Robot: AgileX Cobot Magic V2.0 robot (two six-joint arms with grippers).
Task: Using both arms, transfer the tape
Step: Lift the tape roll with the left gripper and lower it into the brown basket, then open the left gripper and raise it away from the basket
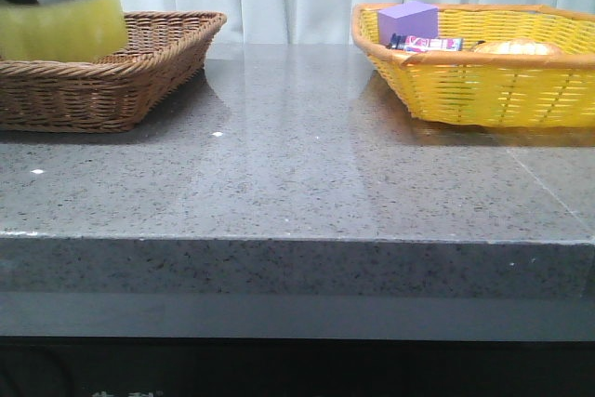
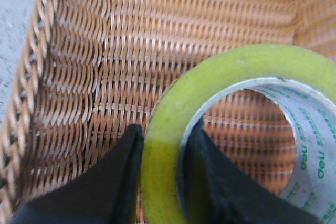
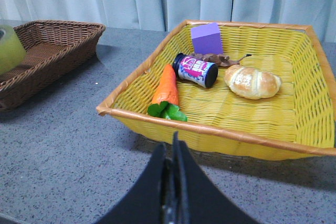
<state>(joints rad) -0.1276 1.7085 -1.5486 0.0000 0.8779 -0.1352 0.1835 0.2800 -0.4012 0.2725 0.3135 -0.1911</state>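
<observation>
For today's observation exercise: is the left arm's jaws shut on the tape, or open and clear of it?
Shut on the tape. In the left wrist view, one finger presses outside the yellow wall, the other inside the core, over the brown basket.

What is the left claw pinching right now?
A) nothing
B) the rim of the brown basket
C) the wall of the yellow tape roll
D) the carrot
C: the left gripper has one finger inside the tape and one outside, over the brown basket.
</observation>
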